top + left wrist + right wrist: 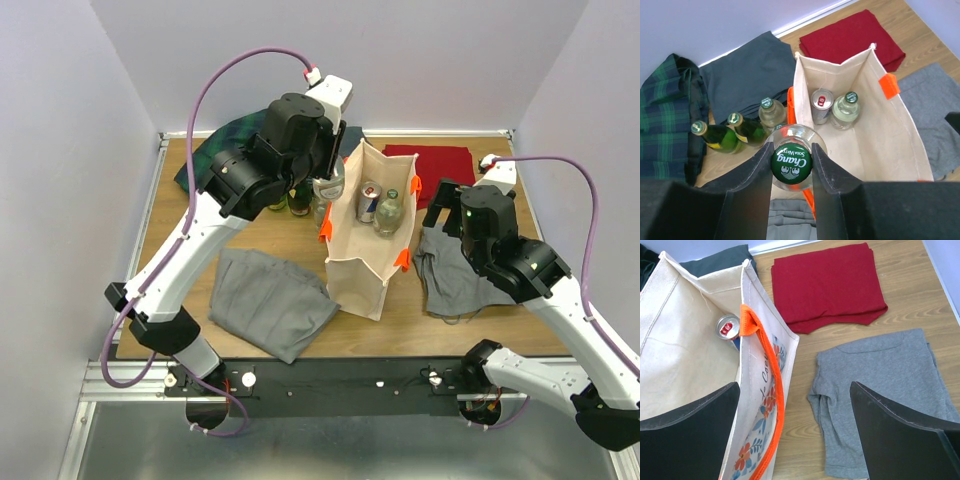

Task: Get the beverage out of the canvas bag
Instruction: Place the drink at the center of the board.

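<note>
Item 1. Canvas bag (355,285): cream, orange handles, standing upright and open mid-table between the two arms.

Item 2. Clear bottle (791,162), green "Chang" cap: clamped at the neck by the left gripper (791,148) and held up at the bag's left rim. From the top view it cannot be told whether it hangs over the mouth or just outside the wall.

Item 3. Right gripper (794,390): fingers spread wide and holding nothing. One finger is over the bag's right edge, the other over the grey shirt (880,385).

Item 4. Inside the bag: a silver-topped can (822,100) and a second clear bottle (846,107) with a green cap, standing side by side.

Item 5. On the wooden table (285,235) left of the bag: two dark green bottles (715,136) and two pale bottles (771,112), close together.

Item 6. Cloths: red cloth (430,165) behind the bag on the right; grey cloth (270,300) at front left; dark grey cloth (750,70) and green plaid cloth (665,120) at back left.
</note>
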### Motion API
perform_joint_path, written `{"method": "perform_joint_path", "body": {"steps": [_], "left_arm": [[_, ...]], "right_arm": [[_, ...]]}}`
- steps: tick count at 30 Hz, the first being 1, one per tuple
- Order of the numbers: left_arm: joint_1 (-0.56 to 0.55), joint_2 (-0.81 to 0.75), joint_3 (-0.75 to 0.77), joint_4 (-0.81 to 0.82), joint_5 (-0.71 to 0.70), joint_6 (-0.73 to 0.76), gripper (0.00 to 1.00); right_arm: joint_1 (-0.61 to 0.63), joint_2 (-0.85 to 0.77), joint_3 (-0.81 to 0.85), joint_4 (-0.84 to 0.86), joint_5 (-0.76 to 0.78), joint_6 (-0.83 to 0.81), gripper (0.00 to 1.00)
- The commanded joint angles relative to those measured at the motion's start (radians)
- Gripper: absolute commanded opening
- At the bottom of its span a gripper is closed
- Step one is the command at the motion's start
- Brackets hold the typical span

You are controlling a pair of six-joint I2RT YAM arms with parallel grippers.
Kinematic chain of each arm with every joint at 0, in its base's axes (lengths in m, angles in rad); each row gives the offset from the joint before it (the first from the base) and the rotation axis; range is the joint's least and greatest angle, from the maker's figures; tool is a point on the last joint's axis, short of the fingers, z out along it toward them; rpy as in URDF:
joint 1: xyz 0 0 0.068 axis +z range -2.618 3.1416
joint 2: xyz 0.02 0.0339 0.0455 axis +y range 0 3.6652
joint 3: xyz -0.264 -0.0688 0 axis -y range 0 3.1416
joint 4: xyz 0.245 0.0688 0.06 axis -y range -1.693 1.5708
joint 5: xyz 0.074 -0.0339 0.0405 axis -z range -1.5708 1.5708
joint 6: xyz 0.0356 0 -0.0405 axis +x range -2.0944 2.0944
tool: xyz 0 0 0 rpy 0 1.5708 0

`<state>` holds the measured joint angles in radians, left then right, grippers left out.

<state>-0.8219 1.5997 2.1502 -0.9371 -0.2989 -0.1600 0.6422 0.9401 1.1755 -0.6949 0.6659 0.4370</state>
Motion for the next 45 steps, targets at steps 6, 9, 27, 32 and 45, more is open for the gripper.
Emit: {"method": "perform_joint_path", "body": {"steps": [6,9,27,32,45], "left_arm": [[0.010,-0.087,-0.019,0.152,-0.138,0.010,0.00],[0.018,-0.096,-0.044,0.156,-0.170,-0.001,0.00],[0.119,-0.159,-0.257,0.242,-0.171,-0.069,0.00],[0.145,-0.168,-0.332,0.282,-0.161,-0.084,0.00],[0.185,-0.179,-0.542,0.438,-0.132,-0.107,0.00]], "right_arm": [[0.005,0.005,0.003,0.029,-0.006,0.008,1.00],[0.005,0.005,0.003,0.029,-0.006,0.006,1.00],[0.005,0.016,0.004,0.032,-0.015,0.005,1.00],[0.005,0.016,0.006,0.031,-0.015,0.006,1.00],[0.005,0.019,0.004,0.026,-0.011,0.006,1.00]]}}
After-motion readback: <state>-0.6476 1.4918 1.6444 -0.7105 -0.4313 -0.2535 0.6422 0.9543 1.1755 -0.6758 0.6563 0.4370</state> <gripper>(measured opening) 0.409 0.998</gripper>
